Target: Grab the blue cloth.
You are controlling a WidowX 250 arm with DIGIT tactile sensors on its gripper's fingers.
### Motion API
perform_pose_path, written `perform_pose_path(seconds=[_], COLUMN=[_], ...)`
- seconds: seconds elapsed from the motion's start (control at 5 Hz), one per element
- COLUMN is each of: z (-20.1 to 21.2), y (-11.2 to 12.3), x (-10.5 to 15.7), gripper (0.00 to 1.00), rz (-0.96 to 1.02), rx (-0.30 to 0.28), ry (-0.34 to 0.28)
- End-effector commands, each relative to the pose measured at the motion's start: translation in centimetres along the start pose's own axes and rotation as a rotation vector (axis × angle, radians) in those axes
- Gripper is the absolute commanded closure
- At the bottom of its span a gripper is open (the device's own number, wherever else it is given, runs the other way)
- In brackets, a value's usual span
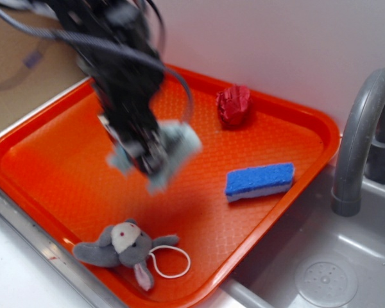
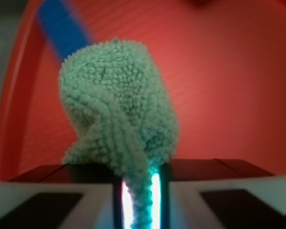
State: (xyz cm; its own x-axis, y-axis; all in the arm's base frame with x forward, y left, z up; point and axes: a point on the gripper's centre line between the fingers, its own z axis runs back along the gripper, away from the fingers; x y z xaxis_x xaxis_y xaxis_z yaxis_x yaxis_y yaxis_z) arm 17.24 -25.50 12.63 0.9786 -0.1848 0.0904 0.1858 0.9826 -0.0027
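Note:
The blue cloth [image 1: 178,149] is a pale blue-grey terry washcloth, bunched up and hanging above the orange tray [image 1: 45,160], clear of its floor. My gripper [image 1: 147,154] is shut on it, blurred with motion in the exterior view. Seen from the wrist, the cloth [image 2: 118,109] fills the middle of the picture as a rounded bundle. A twisted strand of it runs down between the two jaws of my gripper [image 2: 140,200], which stand close together around it. The tray [image 2: 238,95] lies below.
A bright blue sponge [image 1: 259,180] with a white base lies on the tray's right side; it also shows as a blue streak [image 2: 62,28] from the wrist. A red object [image 1: 234,105] sits at the tray's back. A grey plush animal [image 1: 125,247] lies at the front. A grey tap [image 1: 359,141] and sink [image 1: 321,276] are on the right.

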Motion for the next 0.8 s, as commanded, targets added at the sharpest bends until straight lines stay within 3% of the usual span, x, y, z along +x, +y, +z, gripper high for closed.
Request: perform_pose_path(seconds=[0.0,0.2,0.4,0.6], z=[7.5,11.2,12.5,11.6], y=[8.2,11.8,13.4,14.1], x=[-1.4,-2.4,-2.9,-2.4], gripper=[1.00,1.00,1.00,1.00], rz=[0.196,0.267,0.345,0.248], rx=[-0.103,-0.075,-0.038,-0.194], ry=[-0.166,-0.251,-0.295,-0.264])
